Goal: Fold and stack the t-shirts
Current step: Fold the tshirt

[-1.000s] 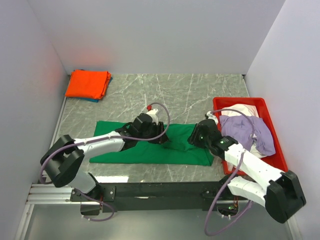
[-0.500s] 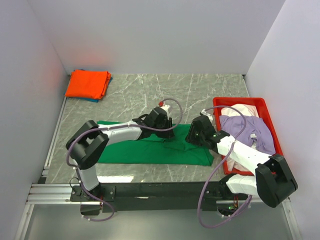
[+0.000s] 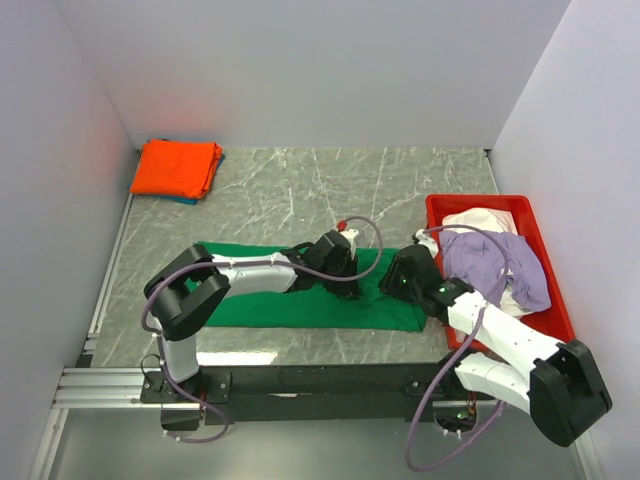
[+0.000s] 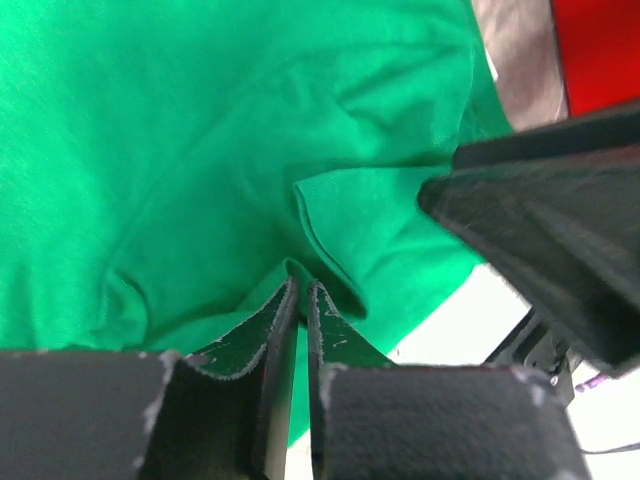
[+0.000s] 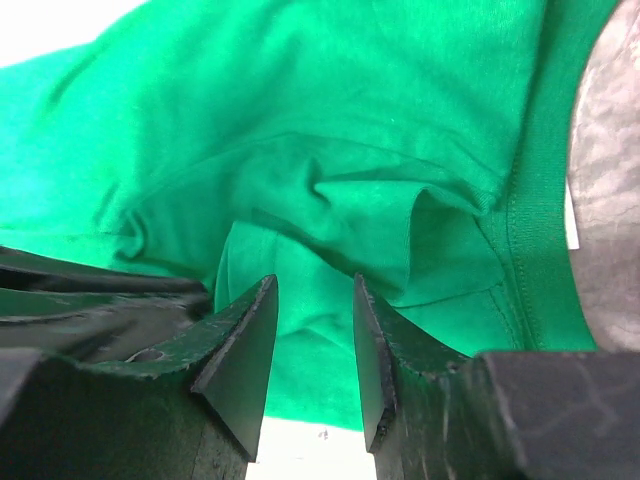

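Green t-shirt (image 3: 260, 308) looks light and floppy. Left gripper (image 4: 303, 285) pinches a thin fold, right gripper (image 5: 313, 285) sits apart. I'd grab hems.

White-black arms (image 3: 255, 270) (cables (image 3: 380, 240) seemingly lilac)

Robot lab cell: plain white walls (image 3: 300, 70) around marble-look table (image 3: 290, 185).

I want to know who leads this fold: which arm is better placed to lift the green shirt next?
Left. The left gripper is nearly shut on a ridge of the green t-shirt, so it could probably lift at once. The right gripper stands open over the cloth, gripping nothing.
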`<state>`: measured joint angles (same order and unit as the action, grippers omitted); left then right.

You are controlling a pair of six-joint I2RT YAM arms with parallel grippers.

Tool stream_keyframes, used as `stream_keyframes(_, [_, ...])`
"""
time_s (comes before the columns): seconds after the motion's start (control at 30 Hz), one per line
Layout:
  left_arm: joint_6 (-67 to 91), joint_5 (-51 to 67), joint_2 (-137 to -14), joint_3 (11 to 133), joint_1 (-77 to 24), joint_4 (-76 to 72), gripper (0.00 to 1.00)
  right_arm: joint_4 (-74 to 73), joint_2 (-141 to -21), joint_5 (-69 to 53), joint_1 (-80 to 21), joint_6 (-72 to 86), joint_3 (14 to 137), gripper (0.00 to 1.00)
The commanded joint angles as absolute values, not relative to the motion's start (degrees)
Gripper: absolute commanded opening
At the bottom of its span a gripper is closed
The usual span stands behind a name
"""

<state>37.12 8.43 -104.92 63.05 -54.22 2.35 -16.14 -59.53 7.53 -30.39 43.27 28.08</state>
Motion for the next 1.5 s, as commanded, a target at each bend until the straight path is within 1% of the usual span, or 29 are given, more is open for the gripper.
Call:
stream_keyframes(0.0, [37.9,9.9,-102.5,60.4,-54.9,0.4,0.13,-17.3,-56.9,9.8,-30.7,43.7,28.6,0.43])
stream_keyframes(0.27, [39.5,8.8,-97.7,52.5,-55.6,-1.7,0.12,-18.0,-57.0,9.1,-30.7,42.4,30.8,0.43])
stream_keyframes(0.47, [39.7,7.9,-95.1,50.4,-55.6,-2.4,0.12,-17.5,-60.3,8.4,-30.8,40.9,33.9,0.43])
stream_keyframes(0.73, [39.2,9.7,-89.1,51.0,-55.7,-1.9,0.14,-16.9,-63.9,10.6,-30.7,39.5,36.9,0.44])
stream_keyframes(0.83, [39.1,9.8,-88.2,51.9,-55.6,-1.4,0.15,-16.4,-68.6,10.5,-30.5,38.4,39.7,0.44])
stream_keyframes(0.97, [39.0,8.1,-89.3,54.1,-55.7,-0.2,0.16,-15.3,-74.2,9.1,-30.6,37.5,41.0,0.43])
stream_keyframes(1.03, [38.6,7.0,-91.5,56.4,-55.6,1.2,0.15,-14.8,-74.6,8.7,-30.7,37.7,40.2,0.43])
stream_keyframes(1.13, [38.4,6.2,-94.7,59.5,-55.6,2.1,0.16,-14.3,-72.9,8.1,-30.7,38.0,37.4,0.43])
stream_keyframes(1.3, [38.1,6.9,-100.4,64.1,-55.5,2.5,0.15,-16.0,-66.6,7.4,-30.7,38.0,32.6,0.43])
stream_keyframes(1.47, [38.4,9.2,-103.9,65.7,-55.7,1.4,0.14,-18.4,-59.3,6.8,-30.7,38.7,29.5,0.43])
